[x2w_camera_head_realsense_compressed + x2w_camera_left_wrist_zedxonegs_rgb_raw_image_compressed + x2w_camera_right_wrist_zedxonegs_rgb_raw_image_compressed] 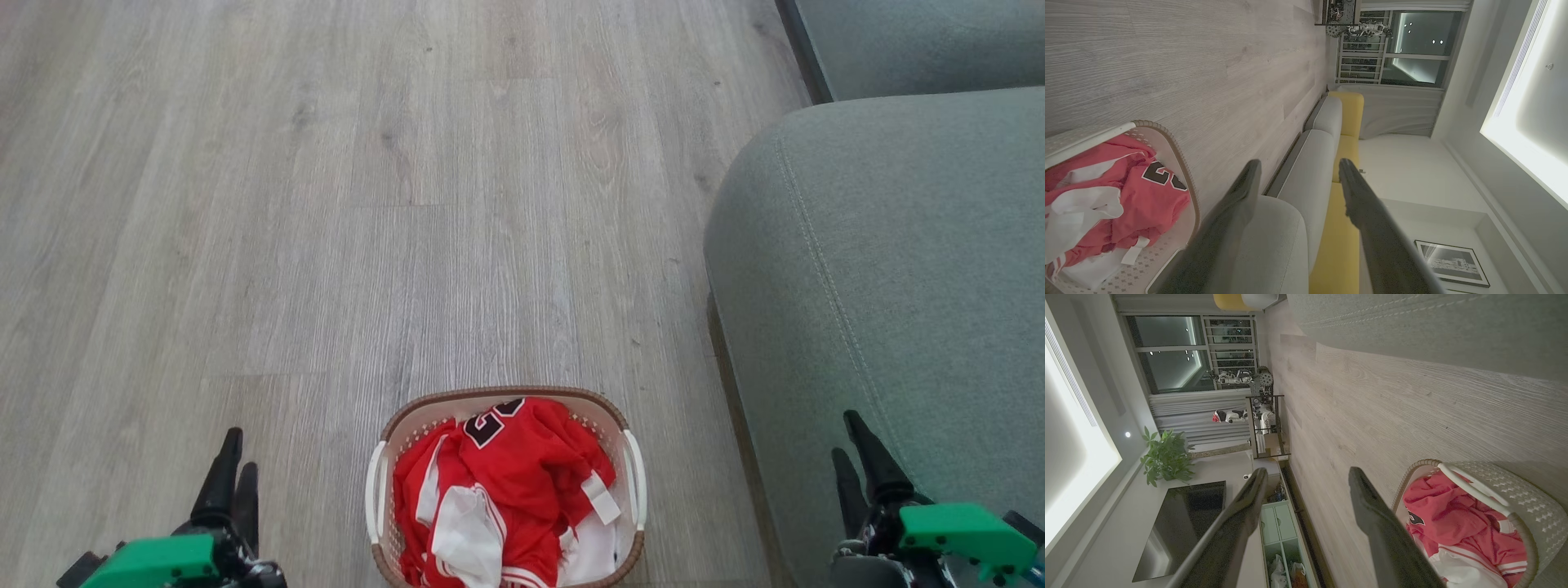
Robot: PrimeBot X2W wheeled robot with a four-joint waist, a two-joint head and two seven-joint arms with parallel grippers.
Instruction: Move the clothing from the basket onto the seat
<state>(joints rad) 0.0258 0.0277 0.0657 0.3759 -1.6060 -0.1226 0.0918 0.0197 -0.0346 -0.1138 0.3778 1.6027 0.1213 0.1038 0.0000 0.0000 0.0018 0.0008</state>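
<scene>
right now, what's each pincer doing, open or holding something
left pincer: open, holding nothing
right pincer: open, holding nothing

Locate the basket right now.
Head view, bottom centre: the basket stands on the wood floor, just left of the seat, with the red clothing inside it.

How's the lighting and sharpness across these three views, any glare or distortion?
Head view: even light, sharp, the clothing vividly red in the basket. Left wrist view: dimmer, turned sideways, wide-angle bending, the ceiling light panel blown out. Right wrist view: equally dim, colours muted.
</scene>
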